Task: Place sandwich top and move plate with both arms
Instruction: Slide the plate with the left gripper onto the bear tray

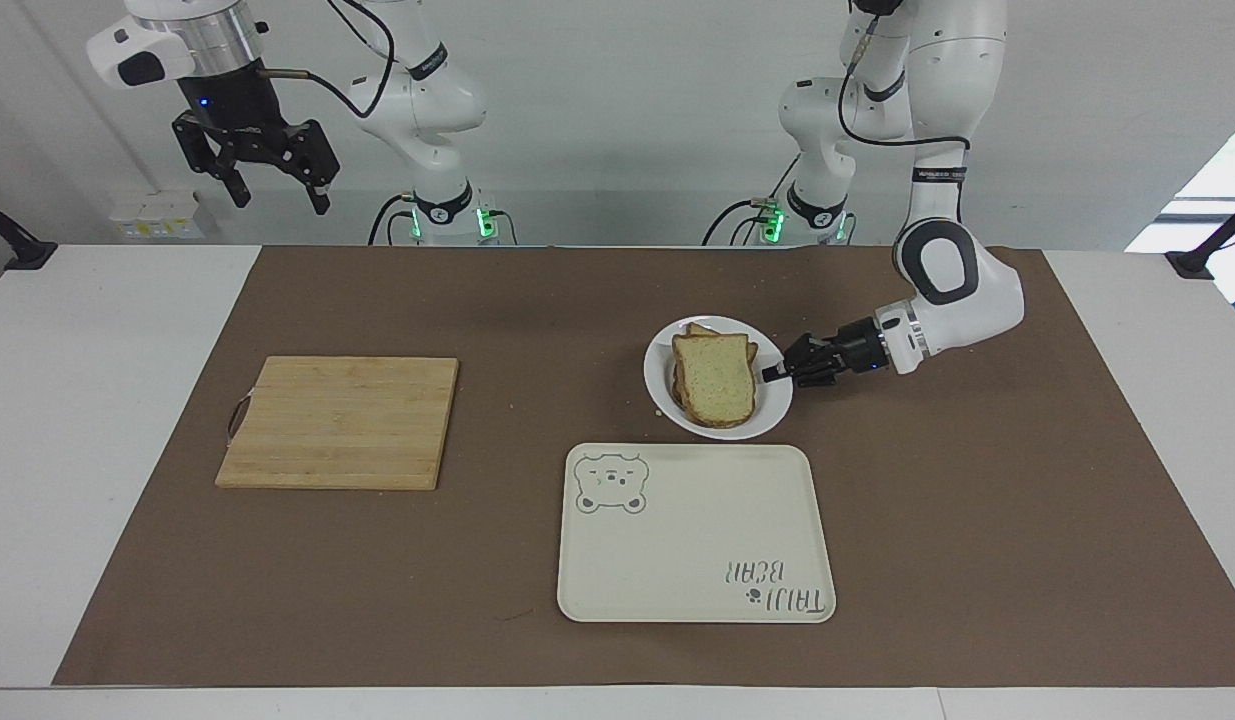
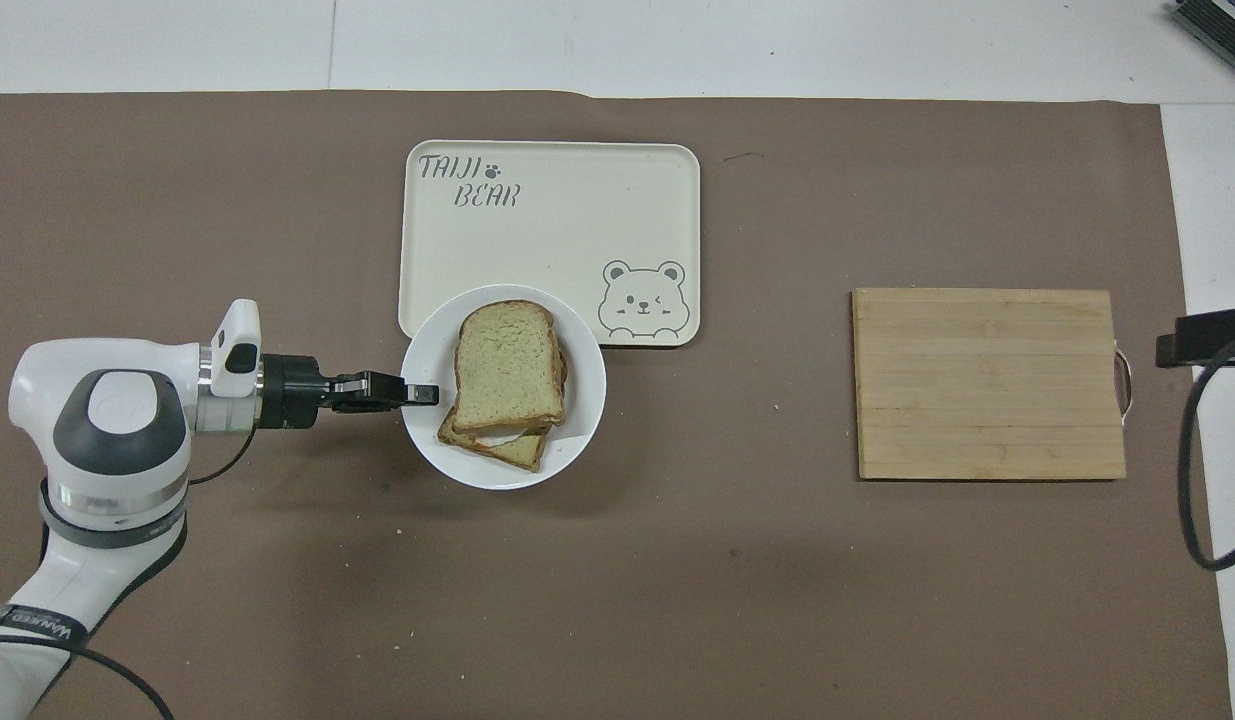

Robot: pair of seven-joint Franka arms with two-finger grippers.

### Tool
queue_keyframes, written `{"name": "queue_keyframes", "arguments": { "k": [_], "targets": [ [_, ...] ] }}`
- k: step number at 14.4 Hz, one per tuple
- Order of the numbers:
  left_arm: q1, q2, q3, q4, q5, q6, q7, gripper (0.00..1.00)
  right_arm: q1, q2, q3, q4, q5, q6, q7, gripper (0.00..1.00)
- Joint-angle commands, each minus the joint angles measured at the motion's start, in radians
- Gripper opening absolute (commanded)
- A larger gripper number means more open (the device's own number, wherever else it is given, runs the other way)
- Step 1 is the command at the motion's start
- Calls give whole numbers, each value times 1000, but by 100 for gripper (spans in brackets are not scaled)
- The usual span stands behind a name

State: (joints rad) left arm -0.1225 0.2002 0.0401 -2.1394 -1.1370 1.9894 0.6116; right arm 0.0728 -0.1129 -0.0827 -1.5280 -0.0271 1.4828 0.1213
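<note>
The left gripper (image 1: 774, 374) is clamped on the rim of the plate (image 1: 667, 385), with the sandwich top (image 1: 716, 377) lying on the stacked bread. The plate is held in the air, partly over the tray's edge, on the robots' side of it. The right gripper (image 1: 274, 192) hangs high with fingers spread, above the right arm's end of the table, the cutting board (image 1: 339, 422) lying bare.

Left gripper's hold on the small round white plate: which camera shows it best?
The facing view: the left gripper, shut, meets the small round white plate at its rim, seen from the side. The overhead view shows the left gripper overlapping the rim.
</note>
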Motion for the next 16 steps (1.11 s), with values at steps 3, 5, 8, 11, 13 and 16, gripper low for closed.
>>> {"name": "queue_keyframes", "arguments": {
  "k": [3,5,8,11,13,16],
  "targets": [
    [0,178,-14,269,92,6,-150,0,-7,-5,0,8,9,-21,-28,100],
    [-2,244,-14,353,92,6,-162,0,-7,-5,0,6,9,-21,-28,100],
    [-15,340,-20,469,94,20,-191,0,-7,-5,0,6,9,-21,-28,100],
    [-26,415,-63,541,88,124,-205,0,-7,-5,0,6,9,-21,-28,100],
    [-31,438,-63,591,94,120,-256,0,-7,-5,0,8,7,-21,-28,100],
    [-52,440,-63,590,98,144,-262,0,-7,-5,0,8,9,-21,-28,100]
  ]
}}
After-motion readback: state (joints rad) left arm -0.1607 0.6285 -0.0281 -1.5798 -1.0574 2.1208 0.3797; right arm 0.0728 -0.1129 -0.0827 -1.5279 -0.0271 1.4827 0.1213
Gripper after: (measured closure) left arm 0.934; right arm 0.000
